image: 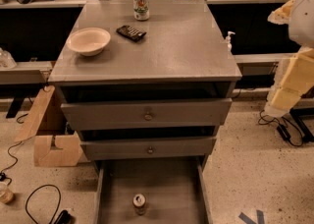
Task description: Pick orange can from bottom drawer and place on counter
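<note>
Orange can point(140, 203) stands upright in the drawer point(171, 188) at bottom centre of the frame. The drawer is pulled out, so the can is reachable from above. Counter point(176, 46), upper centre, carries a bowl point(89, 41), a dark flat object point(131, 32) and a white-green can point(141, 3); its right half is bare, which suits placement. Gripper point(280, 99) hangs at the right edge, well apart from the orange can. It is released, not clenched.
</note>
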You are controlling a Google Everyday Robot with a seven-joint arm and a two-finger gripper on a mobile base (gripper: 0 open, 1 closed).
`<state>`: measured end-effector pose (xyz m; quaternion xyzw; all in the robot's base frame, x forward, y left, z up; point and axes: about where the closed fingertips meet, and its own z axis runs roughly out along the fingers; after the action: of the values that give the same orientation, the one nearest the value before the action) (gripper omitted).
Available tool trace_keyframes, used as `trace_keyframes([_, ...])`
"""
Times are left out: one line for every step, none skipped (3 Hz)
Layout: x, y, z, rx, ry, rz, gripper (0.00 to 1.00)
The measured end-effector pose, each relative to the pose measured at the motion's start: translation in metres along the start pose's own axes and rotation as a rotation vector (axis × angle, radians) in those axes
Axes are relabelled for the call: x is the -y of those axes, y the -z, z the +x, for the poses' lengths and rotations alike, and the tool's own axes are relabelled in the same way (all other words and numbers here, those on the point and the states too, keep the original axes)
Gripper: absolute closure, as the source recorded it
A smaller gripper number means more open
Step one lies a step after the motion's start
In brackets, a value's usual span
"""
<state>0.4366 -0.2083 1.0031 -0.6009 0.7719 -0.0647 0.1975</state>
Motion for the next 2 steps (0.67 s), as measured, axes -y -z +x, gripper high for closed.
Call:
trace_keyframes([0.0, 0.0, 0.0, 0.0, 0.0, 0.0, 0.0])
trace_keyframes([-0.004, -0.023, 0.009, 0.061, -0.034, -0.01, 0.0])
